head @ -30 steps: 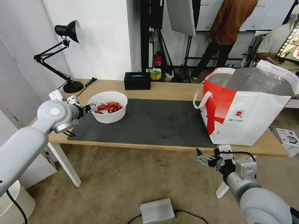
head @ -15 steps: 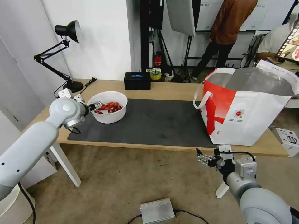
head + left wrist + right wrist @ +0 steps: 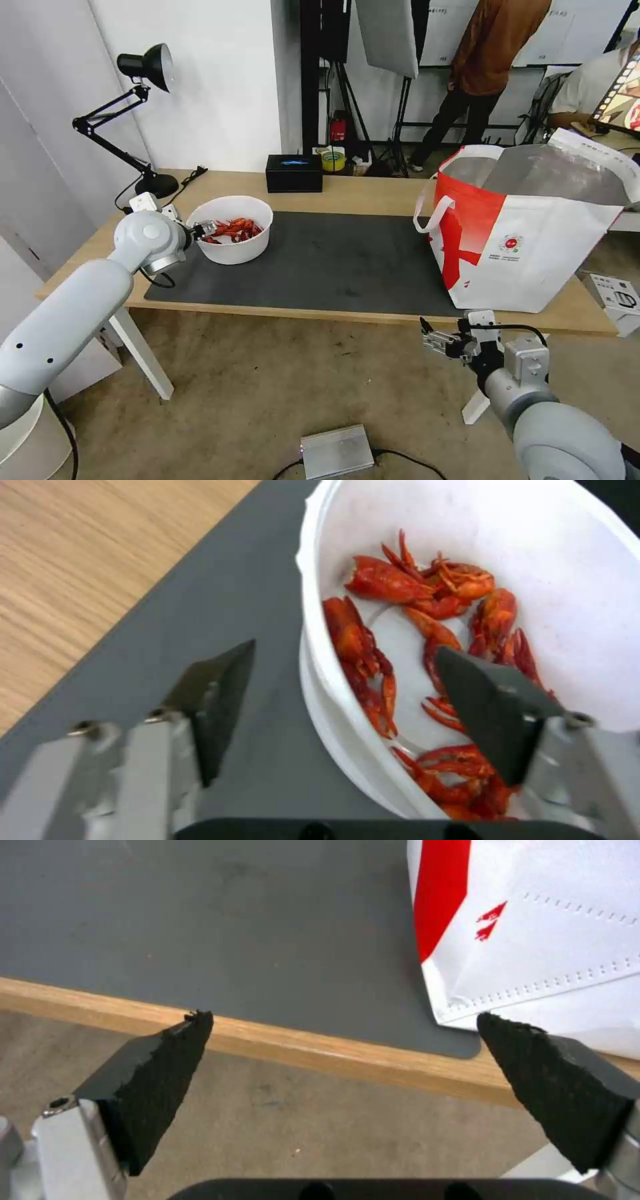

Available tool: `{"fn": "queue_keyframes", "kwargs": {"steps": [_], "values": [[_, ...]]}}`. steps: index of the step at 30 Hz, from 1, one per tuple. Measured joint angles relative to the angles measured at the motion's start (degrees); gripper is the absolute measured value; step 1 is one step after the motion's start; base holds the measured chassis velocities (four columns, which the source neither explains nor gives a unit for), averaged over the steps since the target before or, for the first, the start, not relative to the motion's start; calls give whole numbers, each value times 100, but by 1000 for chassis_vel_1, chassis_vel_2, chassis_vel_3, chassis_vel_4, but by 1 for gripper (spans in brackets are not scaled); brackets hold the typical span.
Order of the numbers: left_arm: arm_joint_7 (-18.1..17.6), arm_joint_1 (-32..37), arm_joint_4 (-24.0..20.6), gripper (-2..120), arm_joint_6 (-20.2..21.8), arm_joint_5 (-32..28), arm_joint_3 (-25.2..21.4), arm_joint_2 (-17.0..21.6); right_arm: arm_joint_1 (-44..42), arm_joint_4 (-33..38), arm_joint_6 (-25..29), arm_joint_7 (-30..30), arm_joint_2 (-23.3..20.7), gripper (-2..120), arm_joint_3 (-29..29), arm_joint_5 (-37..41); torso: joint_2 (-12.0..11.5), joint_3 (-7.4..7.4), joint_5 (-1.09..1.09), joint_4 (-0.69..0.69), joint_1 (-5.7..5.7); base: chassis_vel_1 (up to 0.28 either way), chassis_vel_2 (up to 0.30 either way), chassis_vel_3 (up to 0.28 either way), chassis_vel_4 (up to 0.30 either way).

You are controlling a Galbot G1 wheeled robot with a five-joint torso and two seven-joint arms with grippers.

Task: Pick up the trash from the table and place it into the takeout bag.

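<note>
My left tool (image 3: pixel 343 690) is partly open and closing, straddling the rim of the bowl (image 3: pixel 233 248) at the mat's (image 3: pixel 320 260) 9 o'clock; right tool (image 3: pixel 340 1060) hangs open, empty, just off the desk's front edge by the takeout bag (image 3: pixel 533 260).

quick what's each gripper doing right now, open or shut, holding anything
Left gripper: open, straddling the rim of the white round bowl of red crayfish shells, holding nothing.
Right gripper: open, empty.
</note>
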Motion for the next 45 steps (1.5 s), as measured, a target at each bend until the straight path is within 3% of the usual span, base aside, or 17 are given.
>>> {"fn": "queue_keyframes", "kwargs": {"steps": [19,45], "values": [[-109,-84,-67,1,-129,65,121,-37,0,0,0,0,0,100,0,0,0,0,-1,0,0,0,0,0,0],[-162,-193,-262,0,-144,-39,107,26,0,0,0,0,0,100,0,0,1,0,0,0,0,0,0,0,0]]}}
